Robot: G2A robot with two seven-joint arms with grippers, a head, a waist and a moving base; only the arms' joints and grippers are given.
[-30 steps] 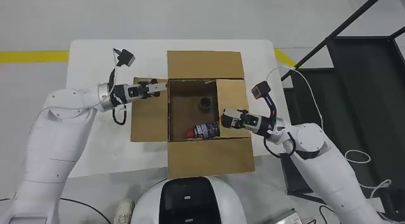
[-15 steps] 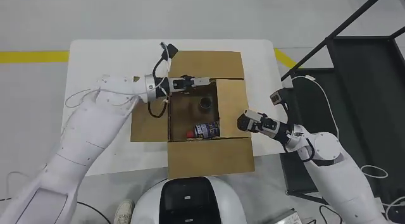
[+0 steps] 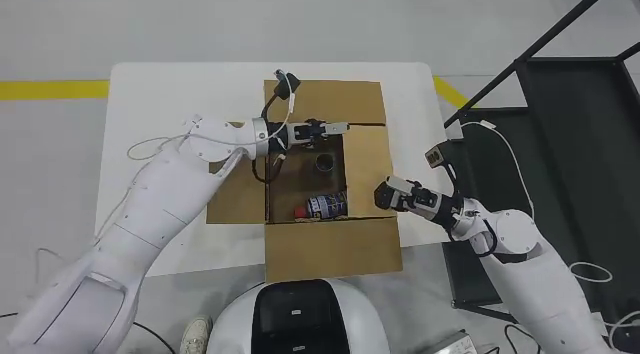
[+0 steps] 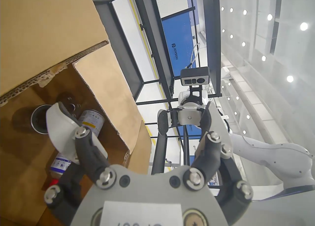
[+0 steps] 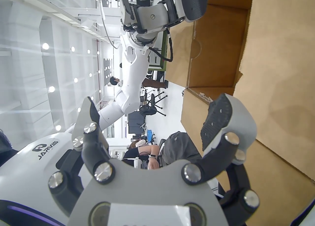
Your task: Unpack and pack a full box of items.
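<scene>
In the top view the left arm [image 3: 160, 214] runs from the lower left corner of the frame up towards the centre, bent at the elbow, with its wrist [image 3: 262, 136] just left of centre. The left gripper [image 3: 332, 129] lies level and points to the right. In its wrist view the left gripper [image 4: 131, 113] has its fingers spread wide with nothing between them. The right arm [image 3: 520, 264] comes in from the lower right corner, its forearm angled up and to the left. The right gripper [image 3: 381, 194] sits right of centre and points left, its fingers [image 5: 216, 116] parted and empty.
</scene>
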